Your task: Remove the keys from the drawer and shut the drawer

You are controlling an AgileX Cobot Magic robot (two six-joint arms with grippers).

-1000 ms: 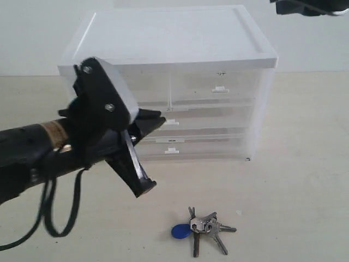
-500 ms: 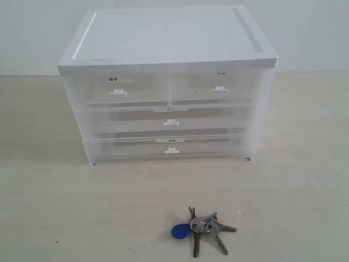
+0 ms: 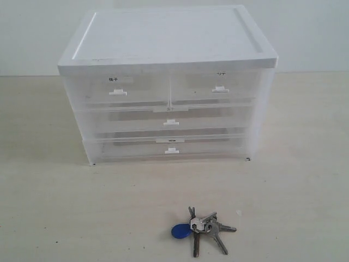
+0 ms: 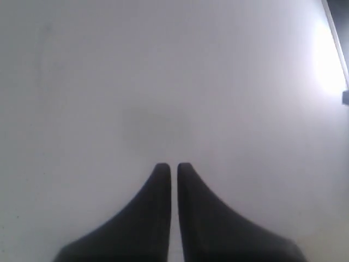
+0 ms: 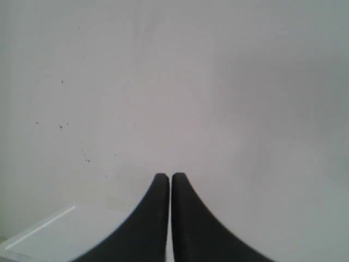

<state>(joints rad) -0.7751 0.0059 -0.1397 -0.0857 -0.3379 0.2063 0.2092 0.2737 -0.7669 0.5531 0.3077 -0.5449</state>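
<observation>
The keys (image 3: pixel 204 226), a silver bunch on one ring with a round blue fob (image 3: pixel 181 231), lie on the table in front of the cabinet. The drawer (image 3: pixel 214 87) is the top right half-width one. It sits flush with the cabinet front, its small white tab handle (image 3: pixel 220 89) facing out. Neither arm shows in the exterior view. My left gripper (image 4: pixel 174 166) is shut with nothing between its dark fingers, against a blank white surface. In its own wrist view my right gripper (image 5: pixel 170 177) is also shut and empty.
The white-topped translucent cabinet (image 3: pixel 163 38) stands on a beige table (image 3: pixel 65 207). Its top left drawer (image 3: pixel 117 88) carries a label with black characters, and two full-width drawers (image 3: pixel 170 121) lie below. A flat white corner (image 5: pixel 49 232) shows beside the right gripper.
A second ago the left arm hung in front of the cabinet's left side and the right arm showed at the top right. Both have since left the exterior view; keys and drawers are unmoved.
</observation>
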